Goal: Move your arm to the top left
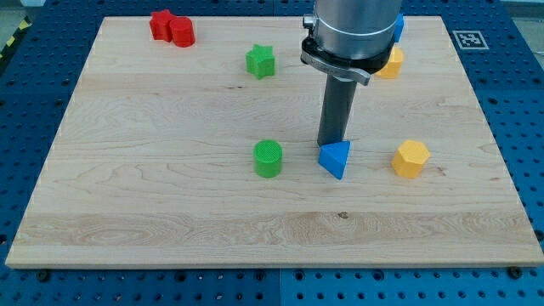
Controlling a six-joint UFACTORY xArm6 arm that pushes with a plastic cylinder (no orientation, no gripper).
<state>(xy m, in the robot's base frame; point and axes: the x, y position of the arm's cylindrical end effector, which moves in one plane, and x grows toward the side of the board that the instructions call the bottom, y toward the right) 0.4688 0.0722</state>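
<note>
The wooden board [170, 195] is filling most of the view, lying on a blue perforated table [34, 289]. The arm's grey housing [353, 30] is hanging in from the view's top, right of centre, and the dark rod [337, 115] is dropping from it. There being no gripper, nothing is being grasped; my tip [331, 143] is resting just above, and touching or nearly touching, the blue triangular block [335, 159]. The top left corner of the board [115, 25] is lying well apart from my tip, with two red blocks [172, 28] sitting close to it. A yellow hexagonal block [410, 158] is sitting right of the blue one, a green cylinder [268, 158] left of it, a green star-like block [261, 61] higher up. A yellow block [392, 64] and a blue block [398, 27] are showing partly behind the housing.
</note>
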